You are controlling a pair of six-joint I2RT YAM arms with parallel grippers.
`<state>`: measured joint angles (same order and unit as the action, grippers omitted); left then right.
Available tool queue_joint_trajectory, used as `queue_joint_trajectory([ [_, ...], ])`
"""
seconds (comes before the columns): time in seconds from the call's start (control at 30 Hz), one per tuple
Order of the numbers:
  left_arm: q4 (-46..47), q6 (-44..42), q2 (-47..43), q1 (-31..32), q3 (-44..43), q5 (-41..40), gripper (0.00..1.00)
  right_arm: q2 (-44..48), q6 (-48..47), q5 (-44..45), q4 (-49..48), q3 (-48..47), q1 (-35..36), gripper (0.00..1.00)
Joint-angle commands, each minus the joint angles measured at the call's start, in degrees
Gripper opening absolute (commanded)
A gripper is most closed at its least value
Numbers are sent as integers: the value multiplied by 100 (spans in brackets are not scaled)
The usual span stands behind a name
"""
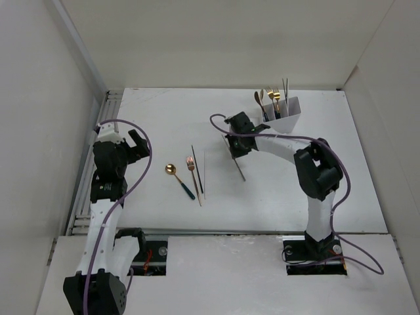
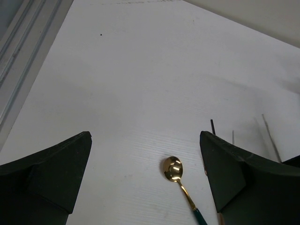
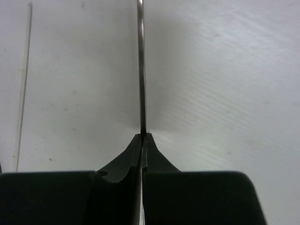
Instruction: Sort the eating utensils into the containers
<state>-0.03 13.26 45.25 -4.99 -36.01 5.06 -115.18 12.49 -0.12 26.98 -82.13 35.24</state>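
Right wrist view: the right pincer (image 3: pixel 142 137) is pressed together on a thin silvery metal chopstick (image 3: pixel 140 70), which runs straight out from between its tips over the white worktop (image 3: pixel 225 70). Whether the stick is clear of the surface cannot be told. A second thin silvery chopstick (image 3: pixel 23 93) lies flat, well off to this pincer's left.

In the top view, a small white rectangular divided box (image 1: pixel 289 115) stands near this pincer, beyond it and to its right. The box holds a brown spoon (image 1: pixel 259 98), gold-headed forks (image 1: pixel 272 95) and upright dark chopsticks (image 1: pixel 284 85).

The left pincer (image 2: pixel 145 140) is spread wide and holds nothing. A gold-headed spoon with a dark teal handle (image 2: pixel 172 168) lies under it, nearer its right finger. A copper fork (image 1: pixel 189 161) and a dark chopstick (image 1: pixel 197 169) lie just beside that spoon, between the two pincers.

The step in hand appears to be picking up the silvery chopstick, and the grasp looks made. The next move calls for a lift off the worktop, a turn of the wrist to bring the stick toward upright, and a short carry to the compartment holding the other chopsticks. The pincer should open only once the lower end is inside the box wall. The stick is thin and gripped along its length, so it could swivel between the pads during the turn.
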Motion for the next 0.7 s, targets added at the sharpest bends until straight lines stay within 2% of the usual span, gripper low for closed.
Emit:
queue_joint_trajectory([
  [0.0, 170, -95, 53, -19, -11, -75, 100, 802, -694, -155, -694, 13, -324, 0],
  [0.23, 170, -270, 439, -71, -274, -75, 100, 1453, -1555, -1094, -1300, -549, -1309, 0],
  [0.33, 170, -402, 607, -72, -467, -75, 100, 1612, -2249, -1043, -1721, -752, -1791, 0],
  [0.53, 118, -570, 1116, -72, -933, -75, 100, 1359, -3085, -1691, -2891, -752, -3012, 0],
  [0.67, -22, -631, 1371, -72, -1135, -75, 100, 1086, -3156, -2131, -3418, -805, -3444, 0],
])
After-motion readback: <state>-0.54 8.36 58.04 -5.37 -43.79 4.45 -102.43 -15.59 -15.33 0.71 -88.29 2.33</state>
